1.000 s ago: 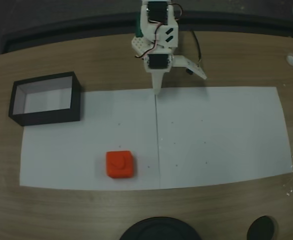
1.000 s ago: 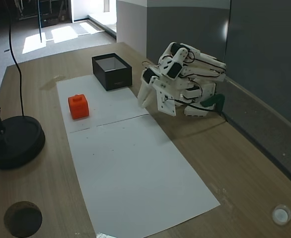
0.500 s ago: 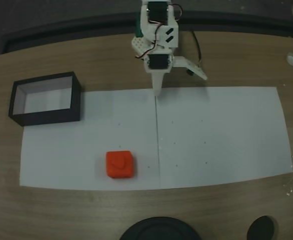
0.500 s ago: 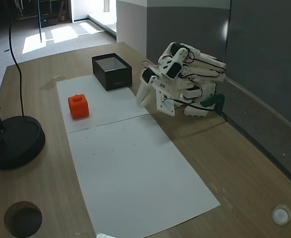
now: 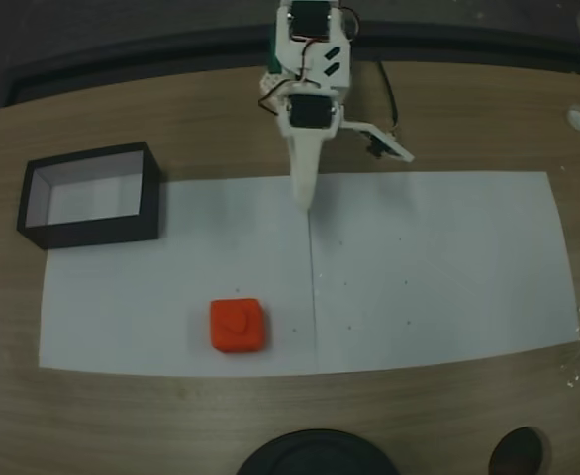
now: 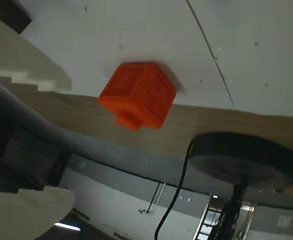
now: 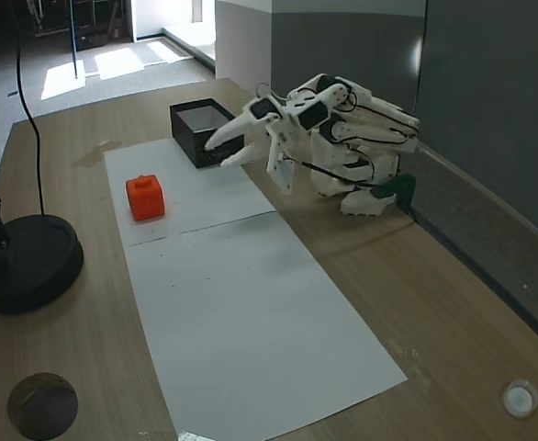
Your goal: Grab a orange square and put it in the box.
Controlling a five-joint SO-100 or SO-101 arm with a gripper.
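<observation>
The orange square [image 5: 238, 326] sits on the white paper [image 5: 429, 267], near its front edge in a fixed view, and shows again as the orange square [image 7: 145, 197] and close up as the orange square [image 6: 138, 95]. The black box [image 5: 90, 195] with a pale inside stands at the paper's far left corner, also seen as the box [image 7: 207, 131]. My gripper [image 5: 303, 203] reaches out over the paper's back edge, well apart from the block. The gripper [image 7: 215, 154] points toward the table's front edge, raised off the table, slightly open and empty. Pale fingers [image 6: 31, 70] frame the wrist view's left edge.
A black round stand base [image 7: 21, 262] with a cable sits near the table's front edge, close to the block. A dark round disc [image 7: 41, 404] and a small white cap [image 7: 520, 398] lie on the bare wood. The folded arm body [image 7: 352, 156] rests by the back wall.
The gripper has lifted from pointing down at the paper's back edge and now stretches forward over the paper. Block and box have not moved.
</observation>
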